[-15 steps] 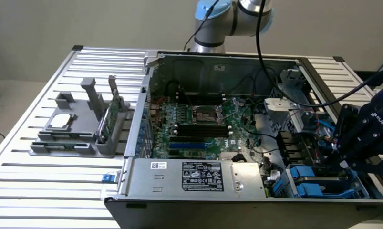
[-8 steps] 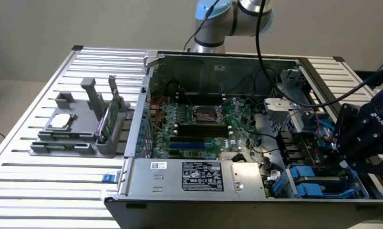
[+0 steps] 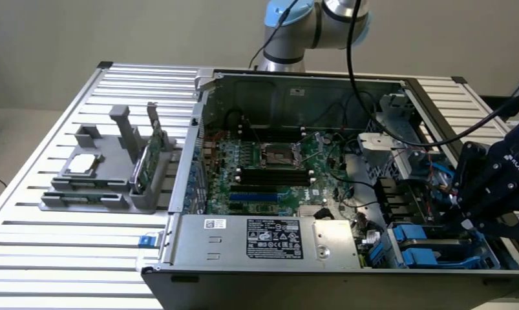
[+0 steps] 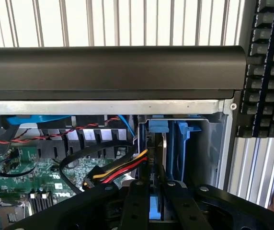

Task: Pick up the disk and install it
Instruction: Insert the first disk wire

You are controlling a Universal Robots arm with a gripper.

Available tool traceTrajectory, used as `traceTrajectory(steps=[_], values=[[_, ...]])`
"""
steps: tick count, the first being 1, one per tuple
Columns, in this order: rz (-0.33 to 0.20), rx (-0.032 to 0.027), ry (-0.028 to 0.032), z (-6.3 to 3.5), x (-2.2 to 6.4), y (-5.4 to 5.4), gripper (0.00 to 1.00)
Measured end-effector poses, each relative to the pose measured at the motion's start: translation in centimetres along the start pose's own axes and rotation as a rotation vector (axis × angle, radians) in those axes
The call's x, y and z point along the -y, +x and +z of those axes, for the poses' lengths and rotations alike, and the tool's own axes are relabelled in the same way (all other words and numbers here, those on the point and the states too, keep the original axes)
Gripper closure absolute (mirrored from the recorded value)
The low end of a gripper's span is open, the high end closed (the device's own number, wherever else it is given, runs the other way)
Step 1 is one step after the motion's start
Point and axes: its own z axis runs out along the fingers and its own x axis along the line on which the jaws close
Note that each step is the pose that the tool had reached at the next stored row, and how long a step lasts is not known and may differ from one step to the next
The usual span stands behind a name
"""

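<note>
Your gripper (image 4: 157,203) is down in the computer case's (image 3: 242,268) drive bay (image 4: 175,143), fingers closed on the disk (image 4: 155,211), held edge-on so it can slide between the blue rails.

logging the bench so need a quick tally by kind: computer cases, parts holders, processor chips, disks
open computer case: 1
gray parts holder: 1
silver processor chip, lying on the holder: 1
disk, gripped in the claw over the case's blue drive bay: 1
total: 4
</note>
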Motion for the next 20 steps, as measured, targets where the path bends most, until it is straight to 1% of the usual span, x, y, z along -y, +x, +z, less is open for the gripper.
traceTrajectory(steps=[8,15,20], values=[[-0.004,-0.0069,0.0001,0.01,-0.14,-0.01,0.84],[-0.007,-0.0226,0.0004,0.12,-0.18,-0.32,0.84],[-0.008,-0.0257,0.0004,0.20,-0.19,-0.49,0.84]])
